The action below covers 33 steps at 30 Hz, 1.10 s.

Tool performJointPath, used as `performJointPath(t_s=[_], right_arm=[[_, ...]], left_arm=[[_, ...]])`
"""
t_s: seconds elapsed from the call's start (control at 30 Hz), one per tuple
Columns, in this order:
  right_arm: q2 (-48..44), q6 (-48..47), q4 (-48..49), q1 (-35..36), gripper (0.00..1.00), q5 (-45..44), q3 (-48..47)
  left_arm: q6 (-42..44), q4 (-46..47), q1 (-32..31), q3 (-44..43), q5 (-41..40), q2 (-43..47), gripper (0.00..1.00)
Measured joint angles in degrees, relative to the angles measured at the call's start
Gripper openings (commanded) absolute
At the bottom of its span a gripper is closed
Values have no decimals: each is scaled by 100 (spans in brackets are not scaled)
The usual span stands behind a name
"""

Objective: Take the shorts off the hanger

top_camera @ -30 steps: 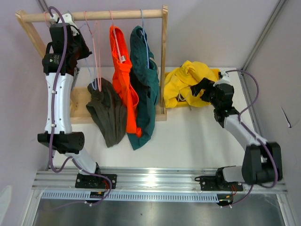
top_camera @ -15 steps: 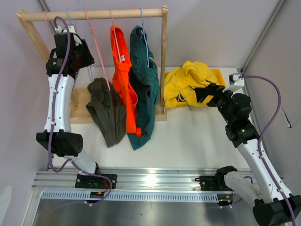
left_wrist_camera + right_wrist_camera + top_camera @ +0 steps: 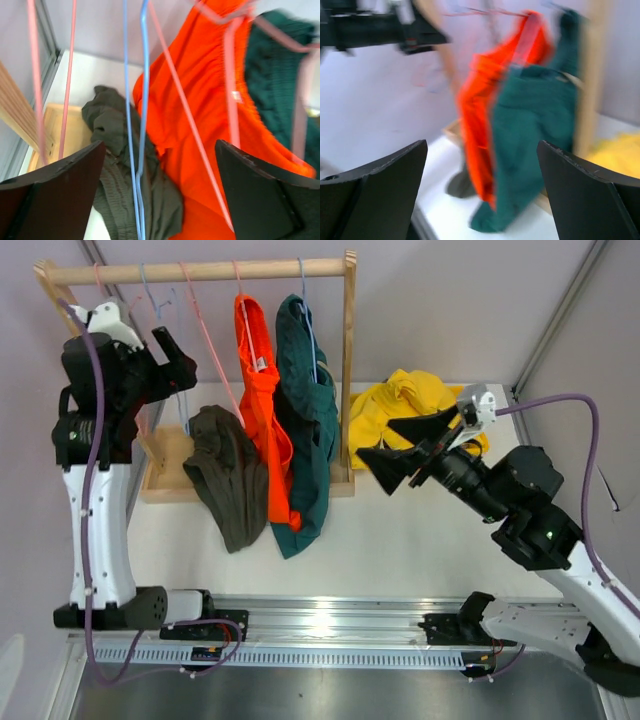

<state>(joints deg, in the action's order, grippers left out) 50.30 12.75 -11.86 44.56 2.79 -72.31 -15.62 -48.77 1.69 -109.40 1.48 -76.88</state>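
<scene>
Rail (image 3: 200, 272): orange shorts (image 3: 262, 390) and dark teal shorts (image 3: 305, 410) hung there, not yet removed.
Surface (image 3: 420, 530): dark olive shorts (image 3: 228, 475) and yellow shorts (image 3: 400, 415) lay slumped.
Left gripper (image 3: 172, 352): apart, empty, among bare hangers (image 3: 135, 100).
Right gripper (image 3: 383, 443): apart, empty, facing the teal pair, probably to pull it.

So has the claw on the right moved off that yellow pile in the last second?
Yes. The right claw has swung left, off the yellow shorts and toward the wooden rack's right post, open and empty.

A robotics lab cell. Plain walls (image 3: 450, 300) enclose a white table (image 3: 400, 530), with an aluminium rail (image 3: 340, 618) along its near edge and a wooden rack (image 3: 270, 268) at its far-left corner.
</scene>
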Motion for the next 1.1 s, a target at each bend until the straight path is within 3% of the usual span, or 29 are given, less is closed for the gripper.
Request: performJointPath(t_s=[0.2,0.4,0.6,0.87,1.1], right_arm=[[1401,-553,144,2273,99,-951,-1130],[3598,-584,236,2979,99,-1331,-1934],[5265,-501,24,3134,99,-1307,-2695],[7213,-332,-109,2914,99,-1423,-4546],[8456,-155,-275,2341,99,-1655,-4793]], left_arm=[[-2,-26,0,87,236,866,99],[-2,-103,0,557,343,1801,99],[-4,-127,0,1600,249,2920,99],[-116,-153,35,2686,-96,3941,99],[-245,-157,28,3123,-90,4404,99]])
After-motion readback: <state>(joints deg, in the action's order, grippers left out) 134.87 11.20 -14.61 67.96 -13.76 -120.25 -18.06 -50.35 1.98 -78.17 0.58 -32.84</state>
